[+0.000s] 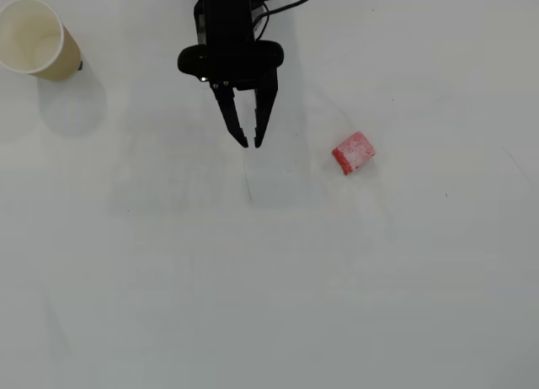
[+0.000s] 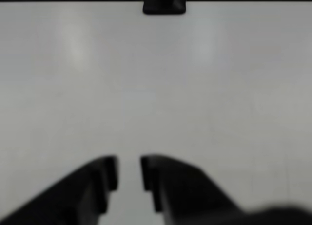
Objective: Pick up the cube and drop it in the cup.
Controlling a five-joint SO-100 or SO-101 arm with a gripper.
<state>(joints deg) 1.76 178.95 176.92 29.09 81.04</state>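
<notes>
In the overhead view the cube (image 1: 354, 152), small and red with whitish worn faces, lies on the white table right of centre. The cup (image 1: 37, 40), beige with a cream inside, stands upright in the far top-left corner. My black gripper (image 1: 251, 143) reaches in from the top edge with its tips pointing down the picture, well left of the cube and far right of the cup. Its fingers are drawn together with only a narrow slit between them and hold nothing. The wrist view shows the two dark fingers (image 2: 102, 178) over bare table, with neither cube nor cup in sight.
The white table (image 1: 269, 279) carries nothing else. Black cables (image 1: 290, 2) trail from the arm at the top edge. A dark fitting (image 2: 164, 3) sits at the top of the wrist view.
</notes>
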